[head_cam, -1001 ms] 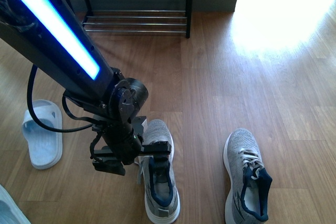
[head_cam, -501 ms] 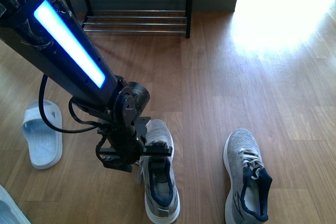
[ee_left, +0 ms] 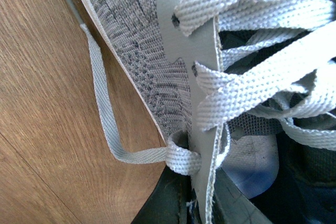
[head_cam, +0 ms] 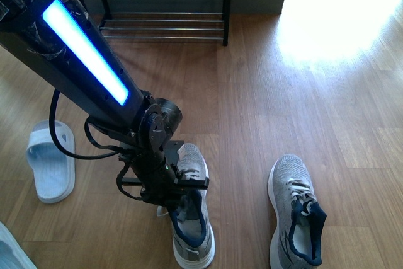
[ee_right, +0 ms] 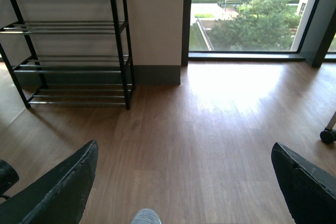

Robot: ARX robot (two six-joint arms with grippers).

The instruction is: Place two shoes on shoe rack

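Shoe (head_cam: 192, 158) nr floor's (head_cam: 283, 92) near edge is being gripped at laced side by L gripper (head_cam: 179, 196); R gripper (ee_right: 185, 148) is being held wide open, empty.

The left arm (head_cam: 88, 48) has swung toward the nearer grey shoe (head_cam: 191, 159) and sunk lower. A second ago the left gripper (head_cam: 178, 194) hung over the shoe's left side, partly over bare floor (head_cam: 283, 92). It now sits over the laces and the front of the navy opening. The shoe's heel end looks slightly turned.
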